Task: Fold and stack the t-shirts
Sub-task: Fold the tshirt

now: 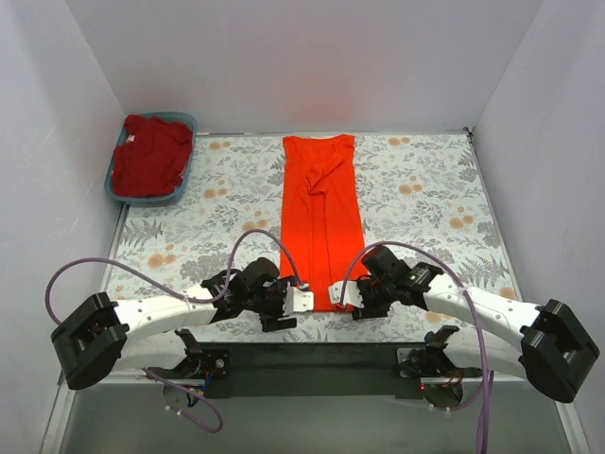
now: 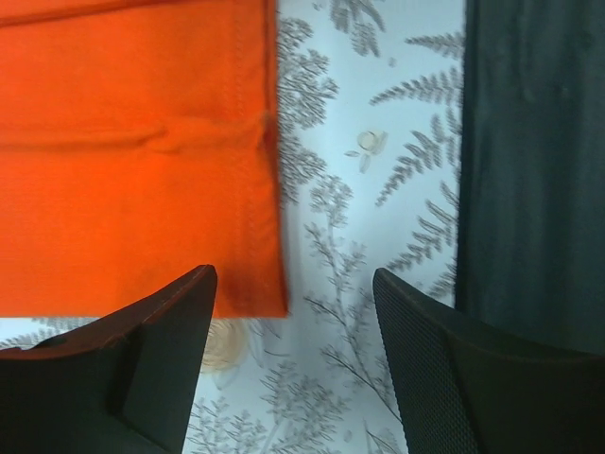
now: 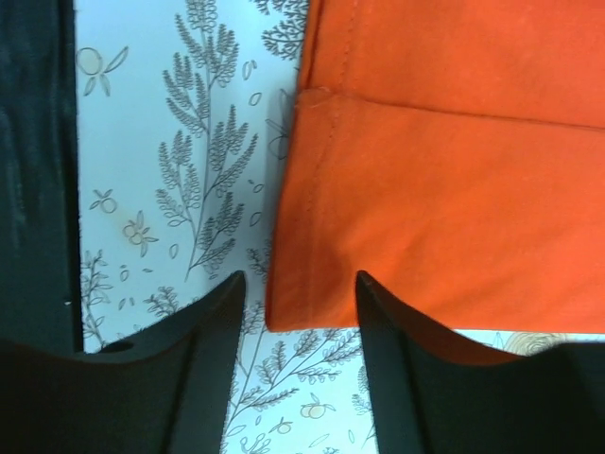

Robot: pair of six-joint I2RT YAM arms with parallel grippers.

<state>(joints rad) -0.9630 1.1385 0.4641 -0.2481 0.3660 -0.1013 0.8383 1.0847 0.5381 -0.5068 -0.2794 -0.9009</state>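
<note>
1. White walls box in a table (image 1: 425, 208) laid with a pale covering printed with grey ferns and small orange blossoms. A black mounting strip (image 1: 312, 355) runs along its near edge, where both arms are bolted.
2. At the middle of the table lies the bright orange-red cloth t-shirt (image 1: 321, 227), flat and folded lengthwise into a narrow band. Its long axis runs from the near edge straight toward the far wall, with the stitched hem at the near end.
3. The darker crimson cloth t-shirt (image 1: 149, 156) sits crumpled in a blue plastic bin (image 1: 151, 200) at the far left corner, well apart from both arms.
4. The left gripper (image 1: 301, 302) hovers at the hem's left corner, jaws parted and grasping nothing. In its wrist view the corner lies roughly centred in the gap.
5. The right gripper (image 1: 340, 293) hovers at the hem's right corner, likewise released. Its wrist view shows the corner sitting in the gap between the fingers (image 3: 203, 369), not pinched.
6. The whole band stretches away from both grippers, and each arm is nearer its own corner. The likely next move is to pinch both corners and carry the hem toward the far end. The left side looks at least as well lined up for that as the right.
</note>
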